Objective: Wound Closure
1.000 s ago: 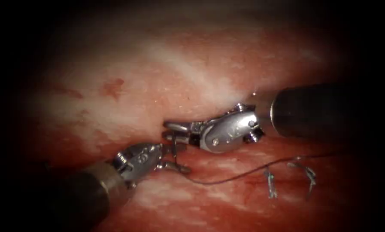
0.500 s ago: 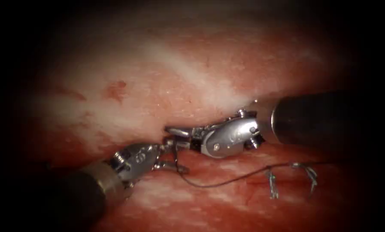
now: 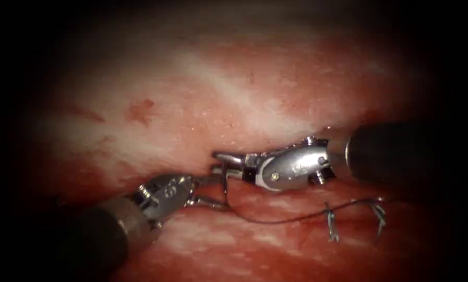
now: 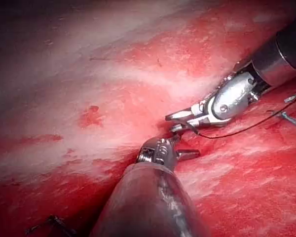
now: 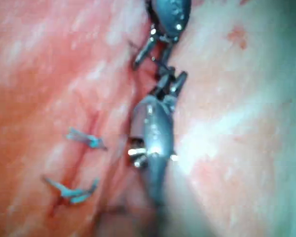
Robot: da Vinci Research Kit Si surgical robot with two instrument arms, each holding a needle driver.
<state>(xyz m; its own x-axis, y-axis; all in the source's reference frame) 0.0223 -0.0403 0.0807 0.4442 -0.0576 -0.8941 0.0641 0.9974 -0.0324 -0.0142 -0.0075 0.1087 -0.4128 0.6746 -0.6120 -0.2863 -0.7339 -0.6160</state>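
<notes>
The thin, curved steel needle (image 3: 225,184) stands nearly upright at the dark cut (image 3: 202,175) in the pale pink slab of tissue (image 3: 202,104), its long axis running from the right arm's tool down toward the left arm's lower jaw. The right arm's silver needle driver (image 3: 222,158) comes in along the cut from the right and has the needle's upper end at its lower jaw — its jaws are parted, with a clear gap between them. The left arm's silver needle driver (image 3: 208,190) sits just below and to the left of the cut with its jaws spread wide, one above and one below, holding nothing; the needle's lower part passes just beside its lower jaw. Whether the needle's tip sits in the tissue I cannot tell.

The dark, fine thread (image 3: 286,218) trails from the needle's foot rightward, sagging low, then rising to the blue-grey stitches (image 3: 332,225) already set to the right of the cut.

Compared with a second ago, the right tool has drawn back to the right — the needle has gone with it, out from between the left jaws, which have stayed open.
</notes>
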